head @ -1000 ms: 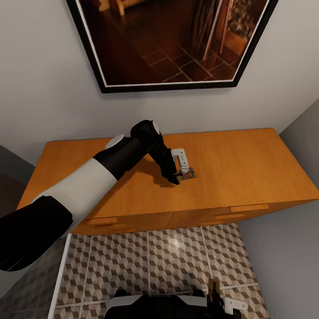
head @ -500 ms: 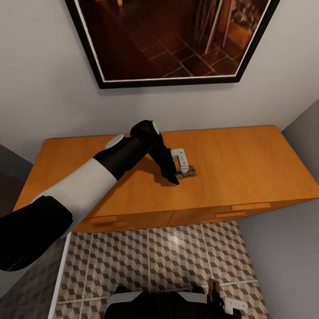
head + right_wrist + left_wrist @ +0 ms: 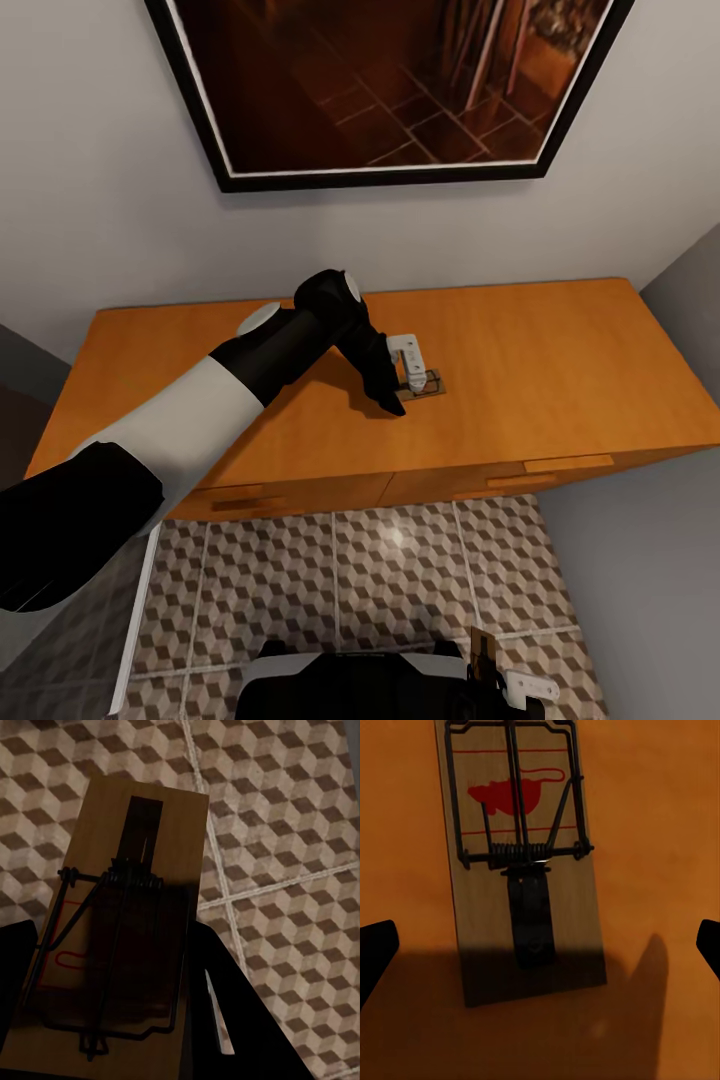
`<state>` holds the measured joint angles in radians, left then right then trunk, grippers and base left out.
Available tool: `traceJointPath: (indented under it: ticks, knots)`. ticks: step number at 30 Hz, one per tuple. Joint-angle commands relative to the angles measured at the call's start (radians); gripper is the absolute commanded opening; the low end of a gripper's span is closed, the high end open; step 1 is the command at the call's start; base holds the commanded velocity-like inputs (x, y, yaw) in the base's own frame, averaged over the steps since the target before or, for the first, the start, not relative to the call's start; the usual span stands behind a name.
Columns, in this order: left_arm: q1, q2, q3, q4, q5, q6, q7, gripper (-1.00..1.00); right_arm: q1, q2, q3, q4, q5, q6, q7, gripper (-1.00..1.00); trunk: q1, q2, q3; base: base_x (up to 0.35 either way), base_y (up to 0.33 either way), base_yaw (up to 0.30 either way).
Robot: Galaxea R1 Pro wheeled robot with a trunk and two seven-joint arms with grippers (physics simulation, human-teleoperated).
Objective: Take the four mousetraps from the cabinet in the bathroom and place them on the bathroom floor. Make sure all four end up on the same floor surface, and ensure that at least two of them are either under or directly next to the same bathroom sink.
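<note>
One mousetrap (image 3: 521, 862) apparently between the spread left claw (image 3: 540, 949) fingertips.

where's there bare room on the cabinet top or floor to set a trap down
The cabinet top is bare to the right of the mousetrap up to the grey wall. The tiled floor before the drawers is bare too. It is crowded only around the left gripper over that trap.

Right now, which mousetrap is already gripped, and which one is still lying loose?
The mousetrap over the floor tiles is gripped by the right fingers; the mousetrap on the cabinet lies loose.
</note>
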<state>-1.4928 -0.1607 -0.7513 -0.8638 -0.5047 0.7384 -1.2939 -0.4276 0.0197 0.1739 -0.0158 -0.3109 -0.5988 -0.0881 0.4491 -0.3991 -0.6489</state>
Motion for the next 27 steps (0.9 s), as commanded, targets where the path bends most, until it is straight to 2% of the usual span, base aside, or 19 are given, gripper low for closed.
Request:
traceJointPath:
  ticks: [1, 27]
  knots:
    - [0.0, 0.0, 0.0, 0.014, -0.003, 0.012, -0.007, 1.0, 0.0, 0.0, 0.009, 0.0, -0.004, -0.002, -0.007, -1.0, 0.001, -0.001, -0.002, 0.0, 0.0, 0.0]
    - [0.0, 0.001, 0.0, 0.017, -0.004, 0.012, -0.007, 1.0, 0.0, 0.0, 0.009, 0.0, -0.003, -0.002, -0.007, -1.0, 0.001, -0.001, -0.008, 0.0, 0.0, 0.0]
